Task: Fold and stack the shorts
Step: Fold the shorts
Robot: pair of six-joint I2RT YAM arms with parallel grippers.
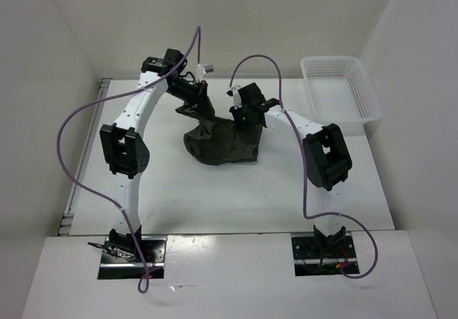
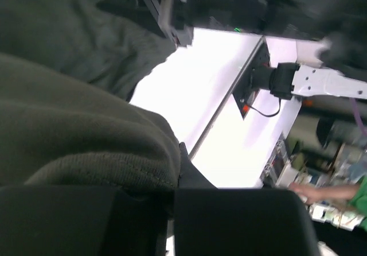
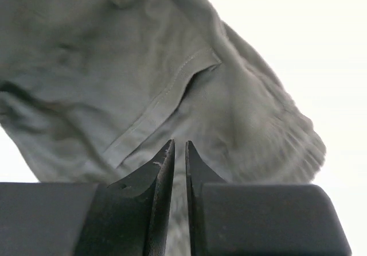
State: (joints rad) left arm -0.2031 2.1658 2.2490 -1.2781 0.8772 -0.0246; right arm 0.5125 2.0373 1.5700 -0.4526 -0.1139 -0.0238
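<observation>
Left tool point(image 2: 172, 210), shorts point(image 1: 222, 141) hanging diagonally

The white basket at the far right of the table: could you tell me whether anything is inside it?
The white basket looks empty: only its mesh floor and walls show. The shorts hang from both grippers mid-table, apart from it. The near wall's inner foot is hidden.

- This looked like a robot lab, not a home.
- Two white and black robot arms point(image 1: 132, 147) were bolted to a plain white table point(image 1: 236, 197), with purple cables point(image 1: 68, 154) looping off them.
- Bare white walls point(image 1: 236, 18) boxed the table in on three sides.
- A white plastic mesh basket point(image 1: 340, 90) sat at the far right corner.
- The left wrist view showed a blurry, cluttered bench point(image 2: 321, 204) beyond the table.
</observation>
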